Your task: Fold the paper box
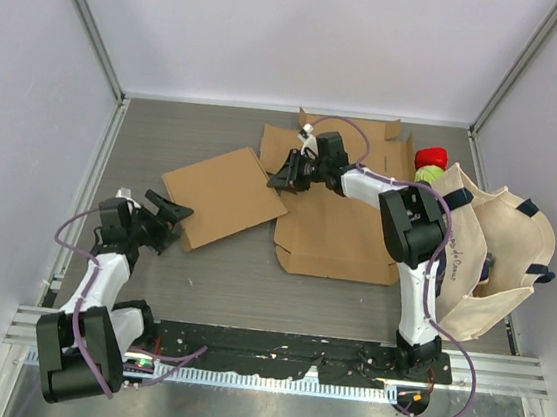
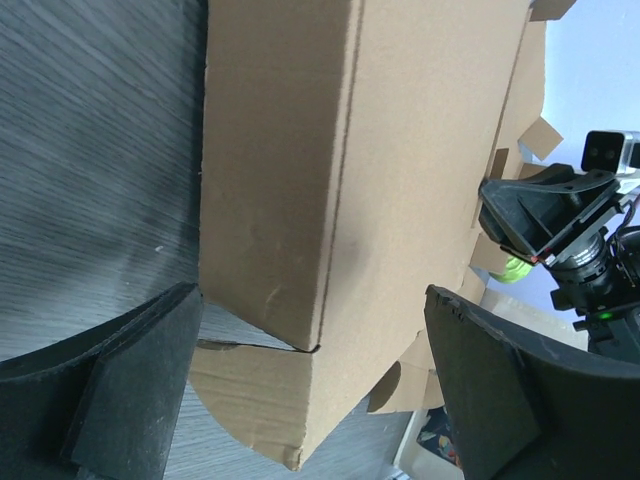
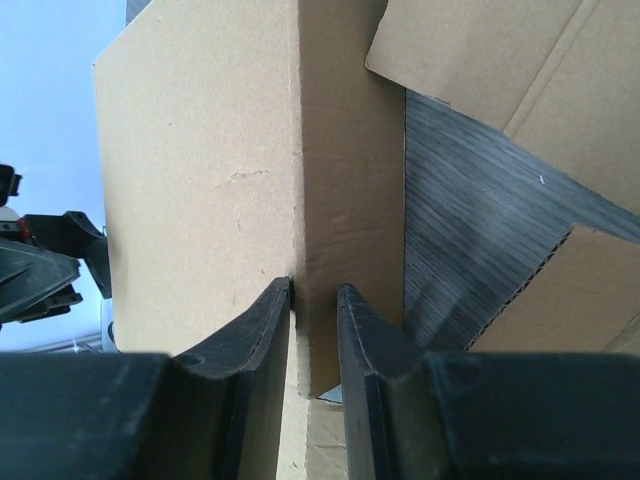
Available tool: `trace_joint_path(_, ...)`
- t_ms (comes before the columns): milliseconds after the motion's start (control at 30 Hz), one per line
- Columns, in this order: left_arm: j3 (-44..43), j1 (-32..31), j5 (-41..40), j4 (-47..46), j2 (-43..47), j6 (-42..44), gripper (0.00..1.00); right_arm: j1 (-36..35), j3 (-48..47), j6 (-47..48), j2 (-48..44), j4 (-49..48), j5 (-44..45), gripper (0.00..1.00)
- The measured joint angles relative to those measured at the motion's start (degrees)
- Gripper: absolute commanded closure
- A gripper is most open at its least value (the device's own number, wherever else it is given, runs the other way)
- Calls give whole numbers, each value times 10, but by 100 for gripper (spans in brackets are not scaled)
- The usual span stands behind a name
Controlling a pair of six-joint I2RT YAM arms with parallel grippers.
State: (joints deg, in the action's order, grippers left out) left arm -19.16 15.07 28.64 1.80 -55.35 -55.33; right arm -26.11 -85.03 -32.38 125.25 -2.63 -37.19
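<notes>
A flattened cardboard box (image 1: 341, 231) lies mid-bench (image 1: 220, 282), with one large panel (image 1: 225, 194) reaching left. The right end effector (image 1: 284, 176) pinches that panel's far edge. The left end effector (image 1: 170, 210) is spread wide just beside its near-left edge.

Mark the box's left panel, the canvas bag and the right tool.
box's left panel (image 1: 225, 195), top view, centre of face.
canvas bag (image 1: 512, 235), top view, upper cloth.
right tool (image 3: 314, 292), right wrist view, between fingertips.

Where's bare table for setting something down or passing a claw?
Free: the strip of table between box and near edge; the far-left corner behind the flap. Crowded: right side, bag beside box, and mid-table around the right claw pinching the flap.
</notes>
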Motion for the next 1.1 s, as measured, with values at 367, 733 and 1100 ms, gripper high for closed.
trace_joint_path(367, 9, 0, 9, -14, -35, 0, 5, 2, -13, -14, 12, -5, -7, 67)
trace_joint_path(733, -51, -4, -55, 111, 33, 52, 0, -5, -2, 11, 8, -13, 9, 51)
trace_joint_path(1100, -129, 9, -68, 123, -47, 49, 1, 9, -24, 7, 20, -5, -30, 91)
